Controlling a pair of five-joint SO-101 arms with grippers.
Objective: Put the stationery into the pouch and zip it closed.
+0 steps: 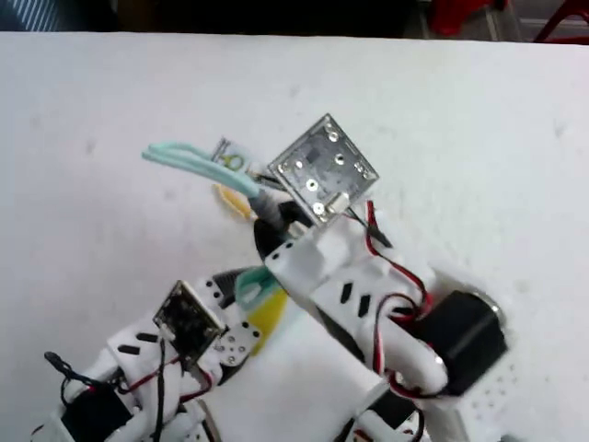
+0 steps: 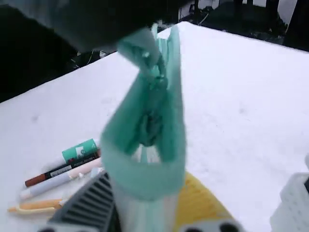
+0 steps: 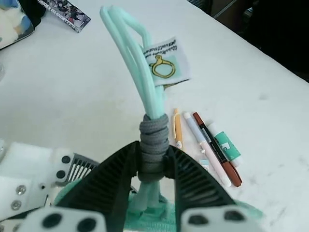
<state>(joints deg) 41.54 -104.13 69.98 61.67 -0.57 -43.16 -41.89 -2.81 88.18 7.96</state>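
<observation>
The pouch is mint and lies mostly hidden under the two arms. Its mint cord loop carries a paper label and a grey wrap. My right gripper is shut on that grey wrap, and the loop sticks out beyond it. My left gripper is shut on the pouch's mint fabric edge, lifted off the table, with the gripper's yellow finger below. On the table lie an orange pen, a pale pen, a brown marker and a mint eraser.
The white table stretches wide to the right and back. A dark printed strip and a rounded container lie at the table's far corner in the right wrist view. The two arm bodies crowd the near edge.
</observation>
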